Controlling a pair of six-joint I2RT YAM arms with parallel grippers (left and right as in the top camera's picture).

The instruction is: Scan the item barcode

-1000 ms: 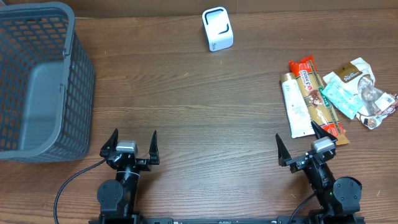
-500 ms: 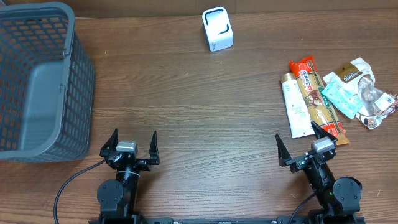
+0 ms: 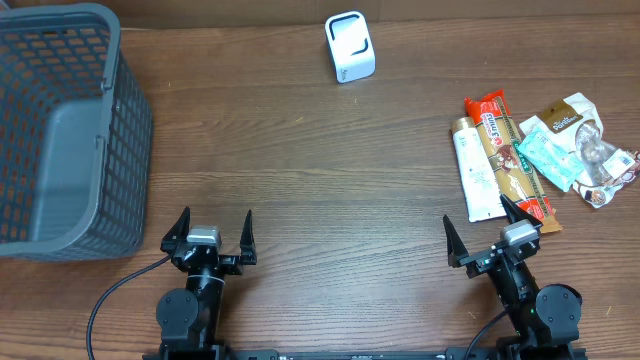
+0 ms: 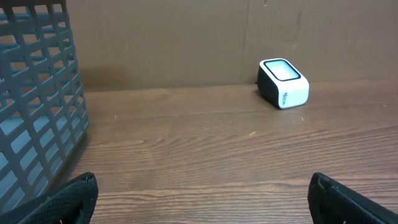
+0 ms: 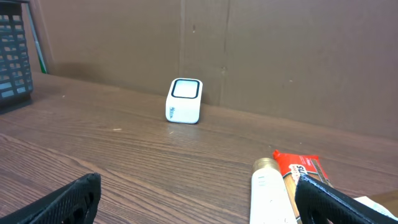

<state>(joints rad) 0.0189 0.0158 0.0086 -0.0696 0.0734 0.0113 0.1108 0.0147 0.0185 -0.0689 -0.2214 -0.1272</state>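
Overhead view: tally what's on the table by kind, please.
Grey basket: 1
White barcode scanner: 1
White tube: 1
Red snack bar: 1
Other overlapping packets: at least 3, exact count unclear
Total: at least 7

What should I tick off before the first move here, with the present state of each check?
1. Left gripper open and empty: ok.
2. Right gripper open and empty: ok.
3. Scanner standing alone at the far edge, nothing around it: ok.
4. Goods lying apart for a clean grasp: not ok; tube and bar touch, and the packets overlap.
5. A barcode facing up on any of them: cannot tell.
6. Basket off to the left, away from the stretch between pile and scanner: ok.
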